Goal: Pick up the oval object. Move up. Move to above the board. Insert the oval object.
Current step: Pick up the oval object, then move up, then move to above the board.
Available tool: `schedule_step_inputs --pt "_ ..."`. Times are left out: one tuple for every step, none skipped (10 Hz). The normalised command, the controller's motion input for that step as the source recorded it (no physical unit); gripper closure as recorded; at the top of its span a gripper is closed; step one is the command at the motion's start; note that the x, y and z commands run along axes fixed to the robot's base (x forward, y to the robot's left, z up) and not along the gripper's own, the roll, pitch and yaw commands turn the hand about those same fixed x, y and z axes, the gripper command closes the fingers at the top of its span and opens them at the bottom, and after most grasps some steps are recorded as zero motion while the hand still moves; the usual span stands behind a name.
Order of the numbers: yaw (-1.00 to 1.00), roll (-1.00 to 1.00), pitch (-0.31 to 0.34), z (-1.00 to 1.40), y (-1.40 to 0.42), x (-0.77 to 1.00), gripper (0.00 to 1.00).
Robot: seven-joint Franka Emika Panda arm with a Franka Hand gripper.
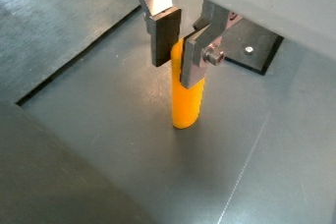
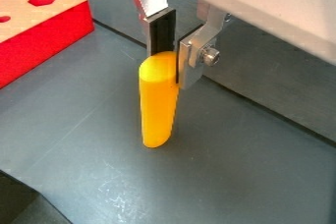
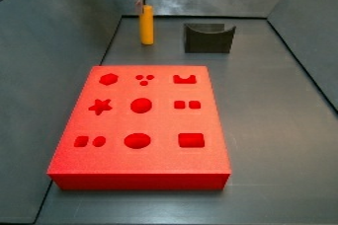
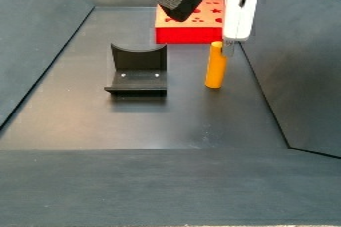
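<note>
My gripper (image 2: 174,51) clamps the top of the smooth orange-yellow oval peg (image 2: 157,105), which stands upright, beyond the far edge of the bright red holed board (image 3: 138,175).

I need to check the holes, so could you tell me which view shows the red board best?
A side view: the whole board with every hole. Elsewhere only a part behind the gripper on the orange peg, a corner, or nothing.
</note>
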Motion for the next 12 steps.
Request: schedule_step_inputs --pt "0.0 0.0 0.0 0.0 0.0 0.0 1.0" --pt "0.0 0.0 0.0 0.0 0.0 0.0 1.0" --pt "0.0 0.0 0.0 0.83 0.0 0.0 1.0" --pt "0.04 -0.01 0.043 0.81 0.03 -0.05 1.0" --pt "0.03 -0.01 0.063 0.72 0.02 -0.07 1.0" --pt "0.02 0.0 0.063 0.59 0.02 -0.05 1.0" --pt "0.01 0.02 0.066 0.38 0.02 -0.03 1.0" --pt "0.0 0.04 0.068 0.22 0.02 -0.02 1.0" --pt "0.24 -0.13 -0.084 1.0 -0.04 -0.14 1.0" --pt "0.23 -0.13 -0.079 1.0 -0.04 -0.14 1.0" --pt "0.18 -0.12 -0.068 1.0 -0.04 -0.14 1.0" --pt "0.11 -0.1 -0.049 1.0 -0.03 -0.14 1.0"
